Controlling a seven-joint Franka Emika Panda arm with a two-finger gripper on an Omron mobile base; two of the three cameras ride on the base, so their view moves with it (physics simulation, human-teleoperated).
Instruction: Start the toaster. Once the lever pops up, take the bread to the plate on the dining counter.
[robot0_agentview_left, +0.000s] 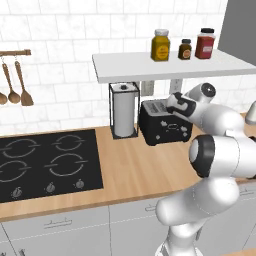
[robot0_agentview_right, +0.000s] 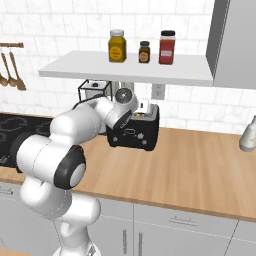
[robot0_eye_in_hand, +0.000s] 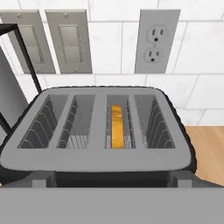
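Arm blocks a good chunk of the toaster (robot0_agentview_left: 161, 128) in the left base view, right end and part of the top gone behind it. From the right base view, the arm hides its left end. The bread (robot0_eye_in_hand: 116, 126) sits deep in a slot, just a thin edge visible. Towel holder (robot0_eye_in_hand: 11, 83) cut off at the hand view's left edge.
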